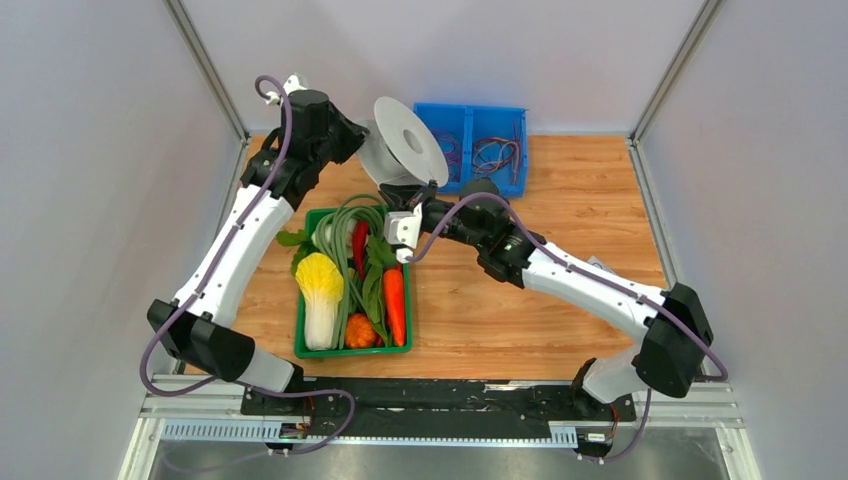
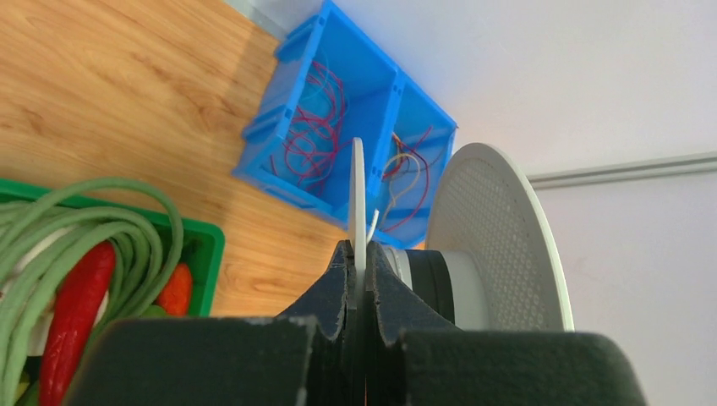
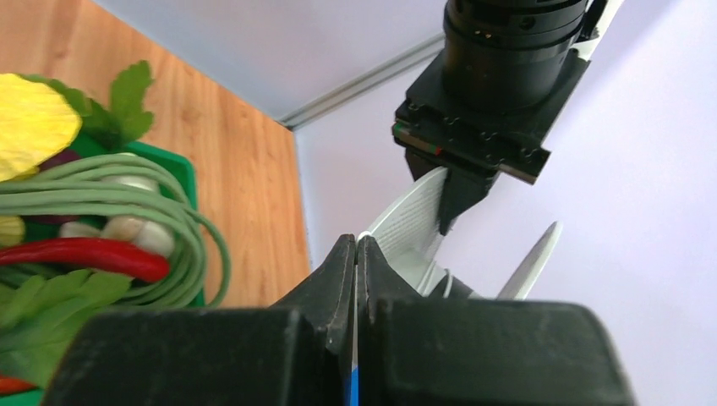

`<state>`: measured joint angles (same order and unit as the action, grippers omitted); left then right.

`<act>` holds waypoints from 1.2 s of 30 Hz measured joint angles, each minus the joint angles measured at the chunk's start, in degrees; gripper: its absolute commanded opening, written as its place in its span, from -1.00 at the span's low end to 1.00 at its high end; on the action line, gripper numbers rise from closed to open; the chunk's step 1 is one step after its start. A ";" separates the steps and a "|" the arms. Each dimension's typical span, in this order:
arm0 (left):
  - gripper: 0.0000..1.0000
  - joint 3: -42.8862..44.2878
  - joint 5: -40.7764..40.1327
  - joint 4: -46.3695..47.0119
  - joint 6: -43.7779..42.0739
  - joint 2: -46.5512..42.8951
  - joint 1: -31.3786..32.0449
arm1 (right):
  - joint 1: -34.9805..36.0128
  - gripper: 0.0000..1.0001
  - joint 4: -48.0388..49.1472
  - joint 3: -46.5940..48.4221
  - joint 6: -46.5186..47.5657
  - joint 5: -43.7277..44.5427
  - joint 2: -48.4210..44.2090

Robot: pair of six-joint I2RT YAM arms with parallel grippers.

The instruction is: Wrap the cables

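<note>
While the spool (image 1: pixel 408 140) hangs in the air over the far part of the table (image 1: pixel 590 200), your left fingers (image 2: pixel 335 288) are pinching the rim of one of its flanges. That rim rises edge-on out of the gap between them like a thin white blade. Your right fingers (image 3: pixel 336 275) are pressed together just under the spool. A hair-thin white sliver shows at their tips, and you cannot tell whether it is the white wire (image 2: pixel 373 227) or the rim of the flange beside them.

The spool is pale-grey plastic: two flat round discs with a fine dotted, mesh-like face, joined by a pale hub with a dark band. The wire is string-thin, and a short curl of it shows beside the gripped flange. Both pairs of fingers are matte black wedges with rough edges.

The overhead view shows you both arms meeting at the spool. There the blue bin (image 1: pixel 470 107) of red and purple wire coils sits just to the right of it, and the green basket (image 1: pixel 350 351) of vegetables sits in front. Only the left wrist view shows the gripped flange edge-on. Only the right wrist view shows the left fingers clamped on the flange from the far side.
</note>
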<state>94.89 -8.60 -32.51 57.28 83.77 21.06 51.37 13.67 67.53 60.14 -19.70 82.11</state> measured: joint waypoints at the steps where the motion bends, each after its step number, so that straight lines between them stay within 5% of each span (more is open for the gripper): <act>1: -1.00 0.00 -0.92 0.00 -0.48 -0.02 0.52 | 0.22 -1.00 0.96 0.44 0.37 1.20 0.74; 23: -1.00 -7.67 -5.33 12.59 -2.93 -4.09 3.89 | 1.29 -0.99 11.21 2.43 4.37 15.23 5.60; 36: -1.00 -18.01 2.62 30.60 0.13 -0.55 7.21 | -1.49 -0.99 19.19 -7.19 15.02 26.01 6.08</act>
<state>76.88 -5.98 -1.91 57.41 83.22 28.27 49.89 32.86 60.34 75.16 6.31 88.18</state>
